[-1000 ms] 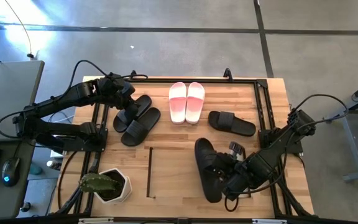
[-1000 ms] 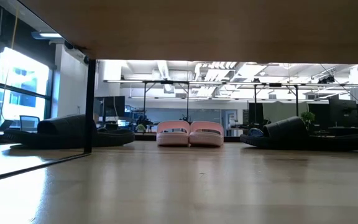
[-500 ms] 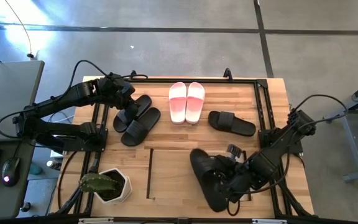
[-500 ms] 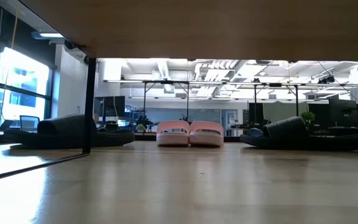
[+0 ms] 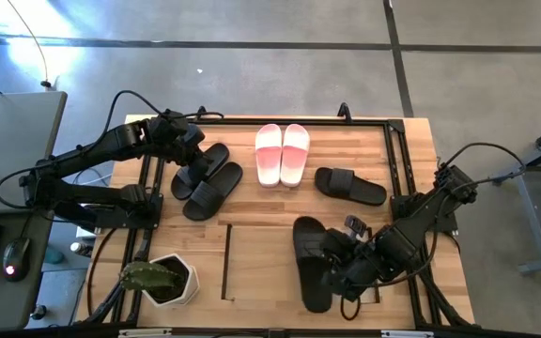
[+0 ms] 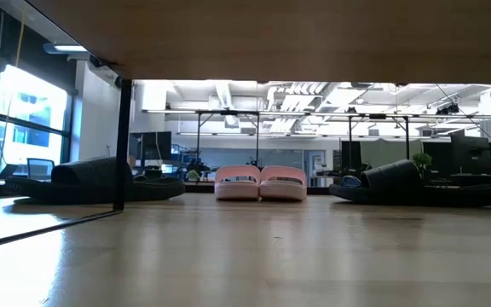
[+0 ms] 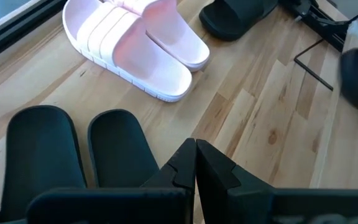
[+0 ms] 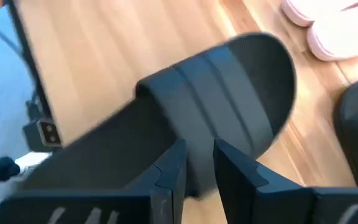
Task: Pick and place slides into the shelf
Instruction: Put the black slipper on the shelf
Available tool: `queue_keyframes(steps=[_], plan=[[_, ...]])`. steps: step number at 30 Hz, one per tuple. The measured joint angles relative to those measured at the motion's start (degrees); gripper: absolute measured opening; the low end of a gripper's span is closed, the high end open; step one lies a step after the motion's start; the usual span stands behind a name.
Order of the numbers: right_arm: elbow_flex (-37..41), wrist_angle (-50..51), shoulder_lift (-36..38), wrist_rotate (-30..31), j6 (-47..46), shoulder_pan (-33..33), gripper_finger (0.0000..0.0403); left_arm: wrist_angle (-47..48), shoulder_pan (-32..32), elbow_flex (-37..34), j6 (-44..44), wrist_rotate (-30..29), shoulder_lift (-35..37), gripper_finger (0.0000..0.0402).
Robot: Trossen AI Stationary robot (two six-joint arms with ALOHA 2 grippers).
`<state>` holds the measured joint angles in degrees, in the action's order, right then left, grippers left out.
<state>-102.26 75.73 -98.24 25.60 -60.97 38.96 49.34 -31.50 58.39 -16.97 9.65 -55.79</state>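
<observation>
My right gripper (image 5: 338, 266) is shut on a black slide (image 5: 312, 265) over the near right of the wooden top. Its mate (image 5: 350, 185) lies flat farther back. The pink-and-white pair (image 5: 282, 153) rests sole-down at the far middle. Another black pair (image 5: 205, 178) lies side by side at the far left, with my left gripper (image 7: 196, 163) shut above it, touching nothing. In the low view, the shelf's light-wood top panel (image 6: 245, 34) spans overhead, on a dark upright (image 6: 124, 145). My right gripper pinches the black slide between its two fingers at the slide's right side edge beside the strap (image 8: 194, 146). It comes slanting down from the table's right, across the slide's length. The slide's toe (image 8: 272, 68) points toward the far edge. I cannot tell whether the sole touches the wood.
A white hexagonal pot with a cactus (image 5: 162, 282) stands at the near left corner. A dark line (image 5: 227, 261) runs near-to-far in the wood beside the held slide. Black frame rails (image 5: 397, 169) edge the table. Bare wood lies between the pot and the held slide.
My right gripper has shifted slightly toward the near edge and back with the black slide. The slide has turned a little and now lies straighter, lengthwise from near to far.
</observation>
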Motion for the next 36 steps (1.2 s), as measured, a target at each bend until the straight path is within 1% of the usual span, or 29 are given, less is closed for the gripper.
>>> queue_keyframes(steps=[3,8,11,13,16,18,20,21,23,25,28,32,36], plan=[[0.0,-0.1,0.0,-1.7,-0.1,-0.5,0.007,0.0,0.0,0.0,0.0,0.0,0.0,0.0001],[0.0,-0.4,0.0,-1.9,-0.3,-0.4,0.007,0.0,0.0,0.0,0.1,0.1,0.0,0.0001],[0.0,-0.4,0.0,-2.2,-0.6,-0.4,0.007,-1.2,0.0,0.0,0.4,1.9,0.0,0.0001],[0.0,-0.4,0.1,-2.2,-0.5,-0.4,0.0069,-4.5,0.0,0.0,1.5,6.3,0.0,0.0001],[0.0,-0.2,1.0,-1.4,-0.9,-0.4,0.0067,-12.7,0.0,0.0,1.4,17.2,0.0,0.0001],[0.0,0.4,2.2,0.5,-3.0,-0.4,0.0067,-20.2,0.1,0.0,-1.4,24.5,0.0,0.0001],[0.0,1.3,3.8,3.3,-5.8,-0.4,0.0067,-28.5,0.5,0.1,-6.2,28.5,-0.5,0.0001],[0.0,1.7,4.8,4.6,-7.2,-0.1,0.0067,-31.8,1.0,0.1,-8.9,29.0,-0.9,0.0001],[0.0,2.1,6.9,7.8,-9.9,0.8,0.0067,-37.3,2.0,0.3,-13.2,27.9,-1.9,0.0001],[0.0,2.3,8.9,10.9,-12.4,1.7,0.0067,-38.9,2.4,1.0,-16.8,26.3,-3.7,0.0001],[0.0,2.7,11.4,14.0,-15.7,2.7,0.0067,-39.0,2.4,2.7,-20.1,26.4,-8.7,0.0001],[-0.1,5.7,13.7,14.5,-20.0,3.1,0.0067,-38.9,2.4,5.4,-23.4,27.8,-17.7,0.0001],[-0.1,10.6,15.2,12.5,-24.3,3.1,0.0067,-38.8,2.3,10.6,-23.8,28.4,-27.0,0.0001]])
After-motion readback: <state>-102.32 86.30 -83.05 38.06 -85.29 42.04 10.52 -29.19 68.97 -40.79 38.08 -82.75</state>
